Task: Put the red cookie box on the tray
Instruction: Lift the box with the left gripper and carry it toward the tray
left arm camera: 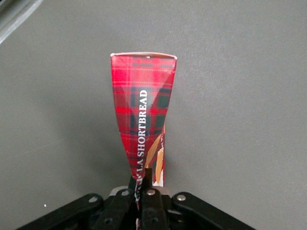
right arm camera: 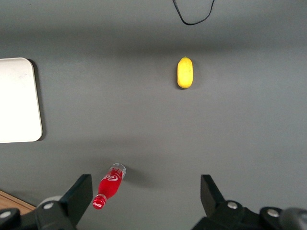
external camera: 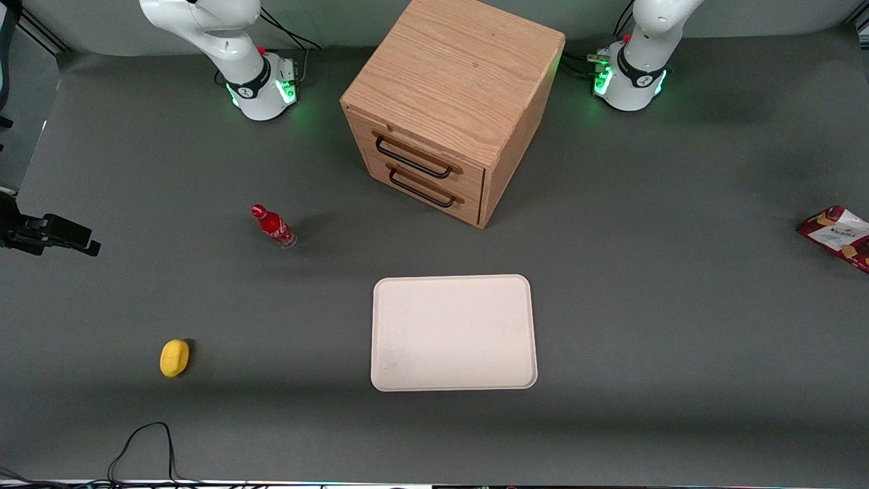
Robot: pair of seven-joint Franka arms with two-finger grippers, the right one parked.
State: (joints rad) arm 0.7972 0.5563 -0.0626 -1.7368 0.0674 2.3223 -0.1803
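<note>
The red cookie box (left arm camera: 144,105), dark-red tartan with white lettering and cookie pictures, is held in my left gripper (left arm camera: 141,178), which is shut on one end of it. The box is squeezed narrow where the fingers pinch it and reaches away from the gripper over the grey table. In the front view the box (external camera: 836,234) shows at the frame edge, at the working arm's end of the table; the gripper itself is out of that view. The cream-white tray (external camera: 453,333) lies flat and bare, nearer the front camera than the cabinet, far from the box. It also shows in the right wrist view (right arm camera: 17,100).
A wooden drawer cabinet (external camera: 448,102) with two drawers stands at the table's middle, farther from the camera than the tray. A small red soda bottle (external camera: 273,226) and a yellow lemon-like object (external camera: 174,357) sit toward the parked arm's end. A black cable (external camera: 146,441) lies near the front edge.
</note>
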